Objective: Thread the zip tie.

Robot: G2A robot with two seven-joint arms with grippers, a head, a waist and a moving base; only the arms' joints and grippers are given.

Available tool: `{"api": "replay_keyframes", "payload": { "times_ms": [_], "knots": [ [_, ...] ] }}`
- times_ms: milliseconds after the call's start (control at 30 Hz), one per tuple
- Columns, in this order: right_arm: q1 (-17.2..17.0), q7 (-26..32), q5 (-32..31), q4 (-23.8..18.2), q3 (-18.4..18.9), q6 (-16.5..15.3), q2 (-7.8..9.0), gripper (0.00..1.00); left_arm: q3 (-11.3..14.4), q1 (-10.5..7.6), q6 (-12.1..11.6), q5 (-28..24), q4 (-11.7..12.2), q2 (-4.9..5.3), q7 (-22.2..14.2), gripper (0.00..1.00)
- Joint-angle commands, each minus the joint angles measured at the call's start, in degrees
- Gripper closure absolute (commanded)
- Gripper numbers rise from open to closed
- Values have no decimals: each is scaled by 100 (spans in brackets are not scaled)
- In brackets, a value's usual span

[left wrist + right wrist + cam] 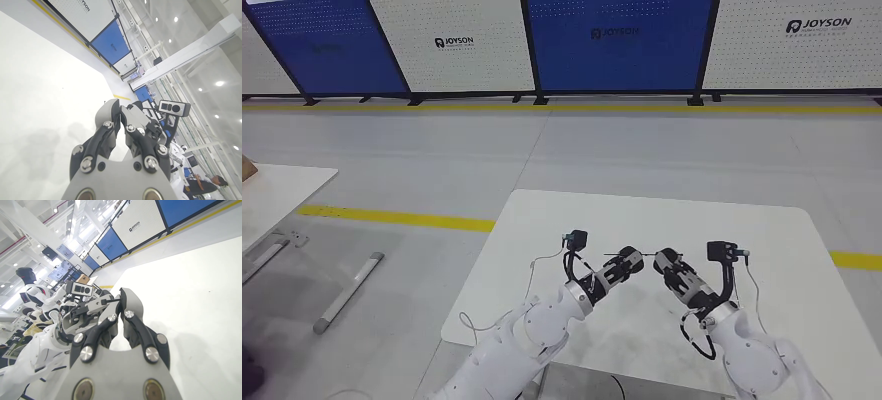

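A thin black zip tie [112, 300] stretches mid-frame in the right wrist view between the left gripper [120, 112] and right gripper [120, 299], both clenched on it; the top view sets them over the white table [762, 240].

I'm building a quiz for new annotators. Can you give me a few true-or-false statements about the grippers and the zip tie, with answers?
1. The left gripper and right gripper meet tip to tip above the white table. True.
2. The right gripper's fingers are spread wide. False: they are closed on the zip tie.
3. The zip tie is black. True.
4. The zip tie lies flat on the table. False: it is held up between the grippers.
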Motion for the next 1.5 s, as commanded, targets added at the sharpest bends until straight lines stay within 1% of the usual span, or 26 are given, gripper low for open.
{"api": "replay_keyframes", "payload": {
  "times_ms": [0,167,767,867,1067,1100,1133,1200,1267,1300,1333,1367,1433,1467],
  "knots": [
    [9,4,-7,7,-7,9,0,100,-1,-4,-30,-15,5,0,-42,100],
    [35,17,-14,25,-26,36,0,100,-8,6,-131,3,-17,9,-143,100],
    [115,339,310,63,-28,34,11,100,-11,43,-243,113,-62,20,-197,100],
    [122,338,256,57,-21,42,17,100,3,46,-295,2,-60,20,-317,100],
    [91,267,296,44,-5,31,22,100,-25,46,-231,23,-54,17,-193,100],
    [86,261,297,44,3,30,24,100,-27,48,-217,17,-53,15,-170,95],
    [79,256,296,44,11,28,26,100,-25,48,-209,15,-53,14,-156,68],
    [66,243,294,43,25,24,30,100,-19,44,-209,37,-53,13,-149,56],
    [57,230,294,43,36,26,33,100,-13,44,-223,37,-47,11,-154,38],
    [51,219,295,42,42,28,35,100,-11,44,-236,20,-42,10,-161,33],
    [48,209,294,41,46,29,36,100,-9,47,-251,-16,-38,9,-169,26],
    [45,198,292,42,52,31,37,100,-10,48,-265,-46,-33,8,-178,25],
    [39,174,291,48,64,37,39,100,-26,52,-280,-72,-29,7,-150,28],
    [39,163,291,54,72,43,40,100,-39,59,-281,-101,-27,6,-117,26]
  ]
}}
